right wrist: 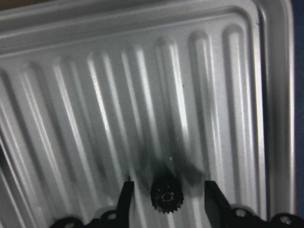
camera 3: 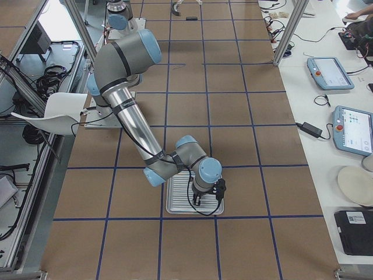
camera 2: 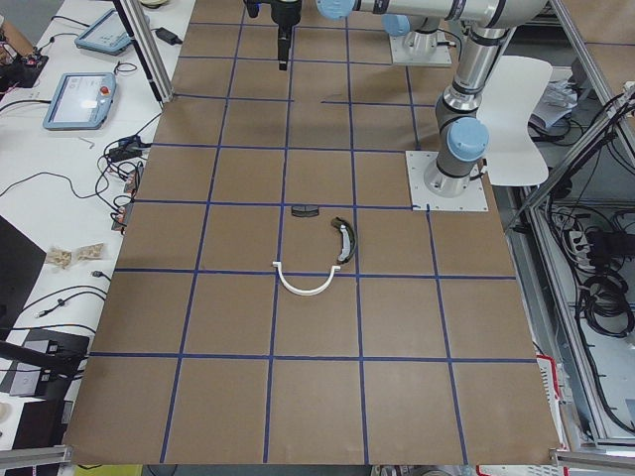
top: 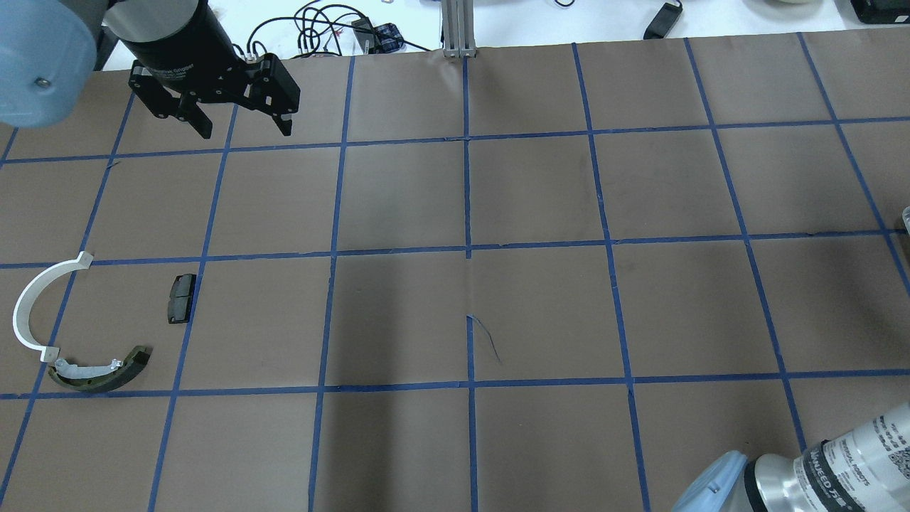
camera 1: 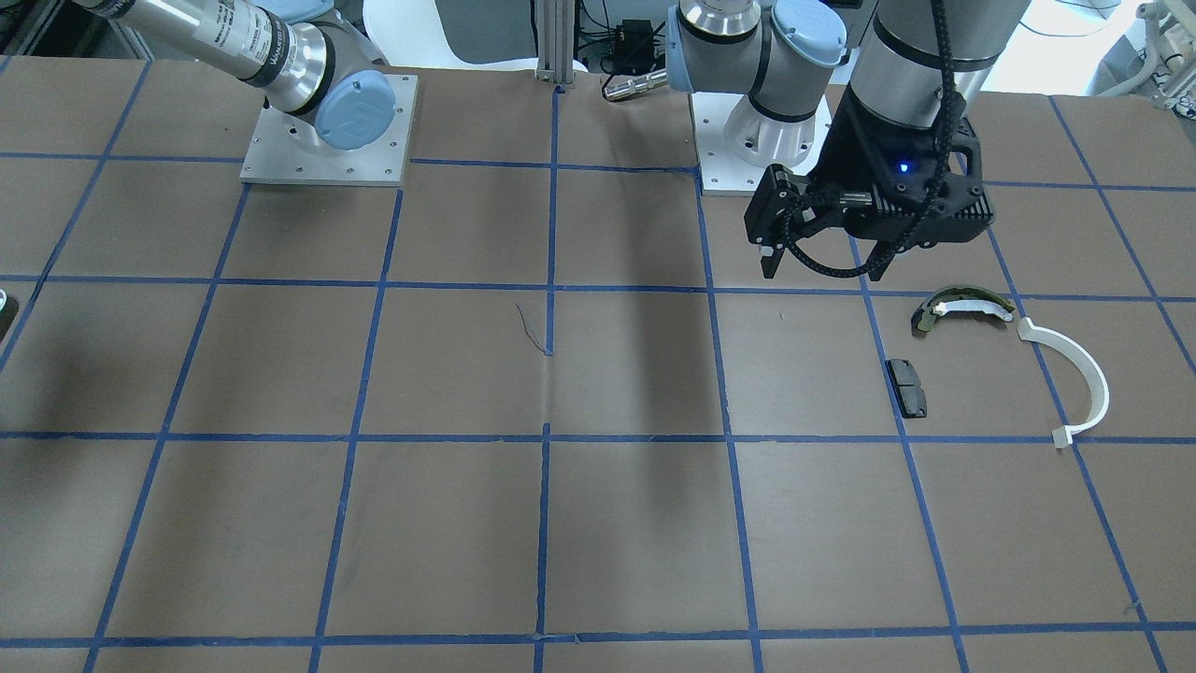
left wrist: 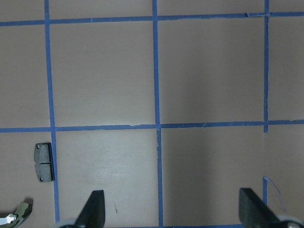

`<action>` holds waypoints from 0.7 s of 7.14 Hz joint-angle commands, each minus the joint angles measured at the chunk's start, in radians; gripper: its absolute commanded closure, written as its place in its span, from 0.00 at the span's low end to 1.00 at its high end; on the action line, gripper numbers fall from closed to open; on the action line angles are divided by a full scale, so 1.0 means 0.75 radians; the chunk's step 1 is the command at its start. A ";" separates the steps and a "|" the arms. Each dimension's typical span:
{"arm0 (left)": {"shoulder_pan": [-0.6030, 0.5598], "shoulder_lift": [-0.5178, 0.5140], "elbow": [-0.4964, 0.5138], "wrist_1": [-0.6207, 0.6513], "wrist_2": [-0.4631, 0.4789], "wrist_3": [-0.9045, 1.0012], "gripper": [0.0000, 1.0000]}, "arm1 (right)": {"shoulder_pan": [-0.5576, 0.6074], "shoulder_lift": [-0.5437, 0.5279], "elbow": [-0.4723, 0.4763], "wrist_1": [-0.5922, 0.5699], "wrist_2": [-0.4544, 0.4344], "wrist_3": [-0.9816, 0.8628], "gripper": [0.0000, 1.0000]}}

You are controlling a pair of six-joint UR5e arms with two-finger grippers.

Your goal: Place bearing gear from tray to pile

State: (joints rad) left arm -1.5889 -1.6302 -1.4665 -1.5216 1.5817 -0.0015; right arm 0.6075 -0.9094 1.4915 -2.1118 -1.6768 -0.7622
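Observation:
The bearing gear [right wrist: 164,194], small, black and toothed, lies on the ribbed metal tray [right wrist: 142,95]. My right gripper [right wrist: 166,202] is open, low over the tray, with one finger on each side of the gear and a gap to both. The exterior right view shows this gripper [camera 3: 207,199] over the tray [camera 3: 175,204]. The pile lies in the table's left half: a white half-ring [top: 18,316], an olive-and-white shoe [top: 106,377] and a flat black pad [top: 181,299]. No tiny round pieces show. My left gripper [top: 244,130] is open and empty, hanging above the table beside the pile.
Blue tape lines grid the brown table. The left arm's base plate [camera 1: 738,178] and the right arm's base plate [camera 1: 327,159] stand at the robot's edge. The pad [left wrist: 44,162] shows in the left wrist view. Tablets and cables lie on a side table [camera 3: 326,116].

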 commanded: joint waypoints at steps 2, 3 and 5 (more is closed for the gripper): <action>0.002 -0.001 0.000 0.000 0.004 0.000 0.00 | 0.000 -0.004 -0.013 0.111 0.004 0.004 1.00; 0.002 -0.001 0.002 0.000 0.002 0.000 0.00 | 0.000 -0.023 -0.017 0.158 0.006 0.012 1.00; 0.004 0.004 0.002 -0.002 -0.008 0.000 0.00 | 0.010 -0.110 -0.017 0.167 0.004 0.016 1.00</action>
State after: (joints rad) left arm -1.5867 -1.6285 -1.4638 -1.5227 1.5785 -0.0015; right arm 0.6092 -0.9521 1.4802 -1.9962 -1.6739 -0.7526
